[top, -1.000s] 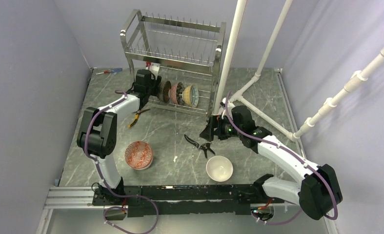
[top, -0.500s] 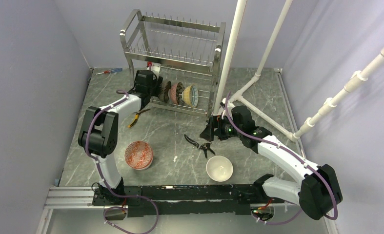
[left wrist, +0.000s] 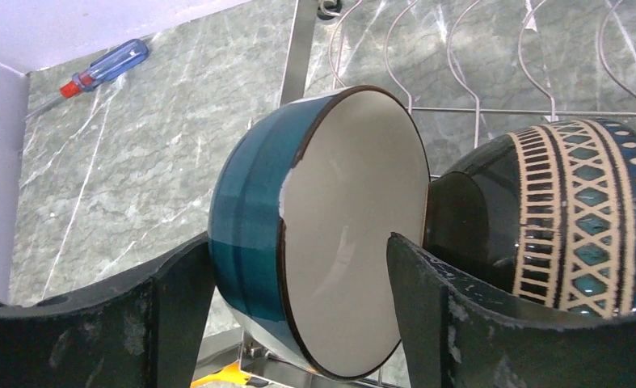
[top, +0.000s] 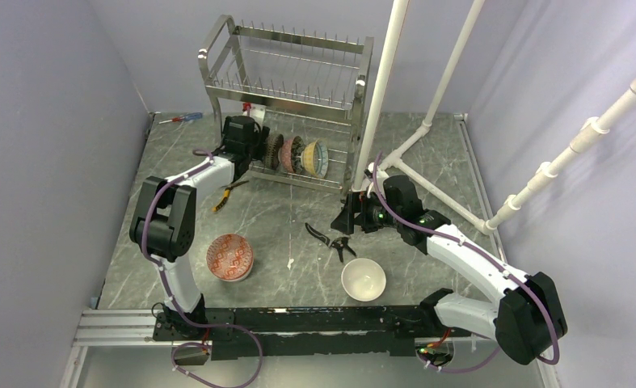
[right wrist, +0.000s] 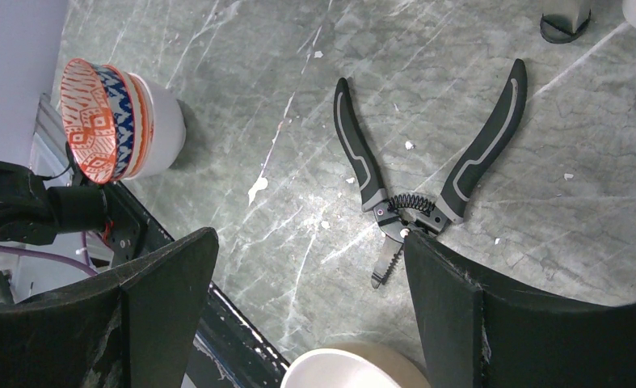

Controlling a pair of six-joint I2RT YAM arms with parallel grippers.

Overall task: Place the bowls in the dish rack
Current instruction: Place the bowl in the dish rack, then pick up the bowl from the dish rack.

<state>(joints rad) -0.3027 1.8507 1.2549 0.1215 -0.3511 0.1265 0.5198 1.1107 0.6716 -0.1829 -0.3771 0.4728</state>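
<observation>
The dish rack (top: 298, 73) stands at the back of the table, with several bowls (top: 298, 155) on edge in its lower tier. My left gripper (top: 254, 149) is at that row's left end. In the left wrist view it (left wrist: 298, 242) is open around a teal bowl (left wrist: 250, 202) with a white inside, which stands in the rack wires beside a dark patterned bowl (left wrist: 573, 218). A red-patterned bowl (top: 230, 256) and a white bowl (top: 363, 279) sit on the table. My right gripper (top: 348, 220) hovers open and holds nothing; its wrist view shows both the white bowl (right wrist: 355, 368) and the red-patterned bowl (right wrist: 108, 121).
Black pliers (top: 330, 238) lie open under the right gripper. Yellow-handled pliers (top: 232, 190) lie by the rack's left leg, and a screwdriver (top: 181, 118) lies at the back left. White pipes (top: 387, 89) rise just right of the rack.
The left jaws have spread wider around the teal bowl, which stays standing in the rack. The right arm has not moved.
</observation>
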